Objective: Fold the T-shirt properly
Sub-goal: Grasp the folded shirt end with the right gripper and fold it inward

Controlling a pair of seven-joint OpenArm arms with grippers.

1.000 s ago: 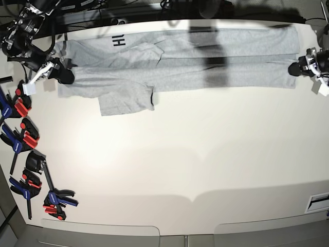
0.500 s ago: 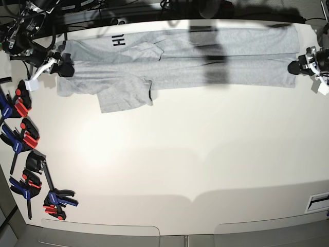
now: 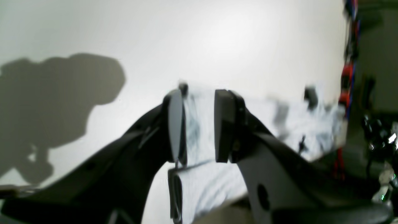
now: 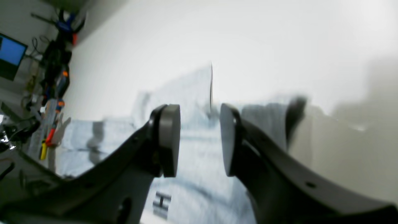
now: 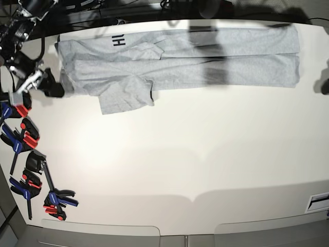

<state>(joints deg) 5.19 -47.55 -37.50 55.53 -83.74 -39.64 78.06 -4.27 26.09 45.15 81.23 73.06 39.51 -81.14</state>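
Both pincers had backed off: left pincer (image 3: 199,124) and right pincer (image 4: 199,140) spread, empty. T-shirt (image 5: 205,56) lay lengthwise-folded along bench (image 5: 180,154) far edge; crosswise folds left, est.

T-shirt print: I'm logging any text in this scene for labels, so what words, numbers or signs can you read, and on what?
"HI": black block capitals on the T-shirt, the rest hidden by the fold.
Dark marks on the T-shirt in the right wrist view: too blurred to read.
Nothing else is legible.
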